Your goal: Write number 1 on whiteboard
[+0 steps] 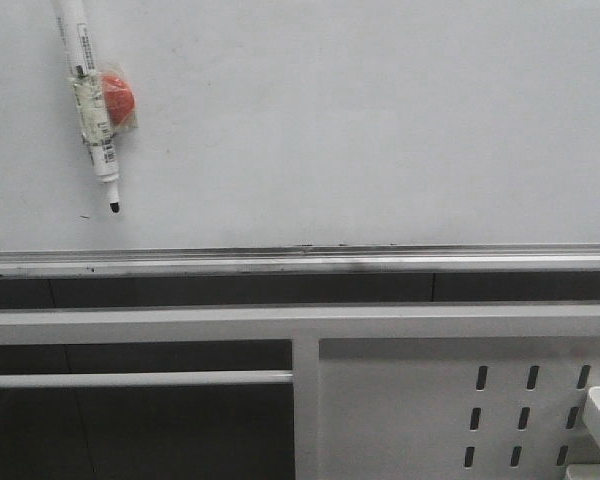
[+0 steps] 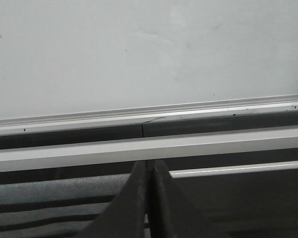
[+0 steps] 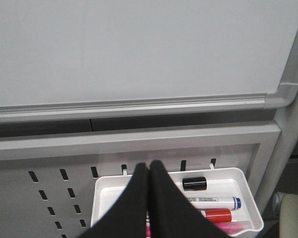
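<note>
The whiteboard (image 1: 360, 120) is a plain grey-white board with a silver rail (image 1: 300, 258) along its lower edge. No number 1 stroke shows on it. A white marker (image 1: 88, 95) with a black tip hangs on the board at upper left, taped to a red round magnet (image 1: 117, 97), tip down and uncapped. The board also shows in the left wrist view (image 2: 139, 54) and the right wrist view (image 3: 134, 49). My left gripper (image 2: 148, 168) is shut and empty below the rail. My right gripper (image 3: 149, 171) is shut and empty over a white tray (image 3: 105, 191).
The white tray holds a black cap (image 3: 194, 183), a blue-capped marker (image 3: 216, 202), a red marker (image 3: 218, 215) and pink ones. It hangs on a white perforated panel (image 1: 460, 410) below the board. Tiny dark specks (image 1: 84, 215) dot the board. A grey frame post (image 3: 288, 144) stands at the right.
</note>
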Robot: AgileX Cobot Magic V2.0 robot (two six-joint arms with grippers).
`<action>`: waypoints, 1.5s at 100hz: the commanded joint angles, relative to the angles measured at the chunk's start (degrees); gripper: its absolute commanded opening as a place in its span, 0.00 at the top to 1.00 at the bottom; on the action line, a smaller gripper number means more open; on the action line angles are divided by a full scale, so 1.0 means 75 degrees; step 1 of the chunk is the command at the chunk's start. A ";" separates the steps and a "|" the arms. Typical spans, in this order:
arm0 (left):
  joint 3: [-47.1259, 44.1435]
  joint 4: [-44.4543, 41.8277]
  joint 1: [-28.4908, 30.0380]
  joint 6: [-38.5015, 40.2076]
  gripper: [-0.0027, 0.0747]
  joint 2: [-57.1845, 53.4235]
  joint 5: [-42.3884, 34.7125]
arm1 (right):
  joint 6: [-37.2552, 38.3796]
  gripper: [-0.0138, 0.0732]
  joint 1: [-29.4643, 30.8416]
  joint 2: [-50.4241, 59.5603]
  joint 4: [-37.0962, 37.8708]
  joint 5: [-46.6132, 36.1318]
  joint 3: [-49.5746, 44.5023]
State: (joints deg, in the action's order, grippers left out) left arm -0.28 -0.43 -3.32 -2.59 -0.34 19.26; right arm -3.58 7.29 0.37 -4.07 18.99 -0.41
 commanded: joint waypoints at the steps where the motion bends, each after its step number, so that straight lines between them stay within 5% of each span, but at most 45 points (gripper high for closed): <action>1: -0.0253 0.0058 -0.0008 0.0000 0.99 -0.0170 -0.0457 | -0.0025 0.92 0.0037 0.0184 0.0103 -0.0244 -0.0114; 28: -0.0253 0.0778 -0.0008 0.0000 0.99 -0.0170 -0.2568 | -0.0025 0.92 0.0037 0.0184 0.0103 -0.1668 -0.0114; 54: -0.0253 0.0623 -0.0008 0.0000 0.99 -0.0170 -0.2692 | -0.0025 0.92 0.0037 0.0184 -0.0105 -0.2215 -0.0114; 64: -0.0253 0.0678 -0.0008 0.0027 0.99 -0.0170 -0.2951 | -0.0025 0.92 0.0037 0.0184 -0.1270 -0.3391 -0.0114; 76: -0.0183 0.1081 -0.0008 0.0033 0.99 -0.0170 -0.3047 | 0.0132 0.92 0.0037 0.0184 -0.1404 -0.4745 -0.0054; 100: 0.1212 0.1468 -0.0008 0.0032 0.99 0.0529 -0.1117 | 0.0629 0.92 -0.0100 -0.0266 -0.1500 -0.1315 0.1721; 109: 0.1917 0.2001 -0.0008 0.0032 0.99 0.1176 -0.1178 | 0.0629 0.92 -0.0153 -0.0842 -0.1515 -0.0537 0.2506; 133: 0.2339 0.2048 -0.0008 0.0032 0.99 0.2167 -0.4041 | 0.0629 0.92 -0.0153 -0.1690 -0.1515 -0.1391 0.2958; 150: 0.2339 0.2064 -0.0008 0.0032 0.99 0.2243 -0.3666 | 0.0629 0.92 -0.0153 -0.1857 -0.1515 -0.1555 0.2958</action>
State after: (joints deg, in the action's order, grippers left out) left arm 15.40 14.65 -3.32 -2.59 15.47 -5.44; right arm 1.34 6.21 -11.95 -15.17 12.79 19.62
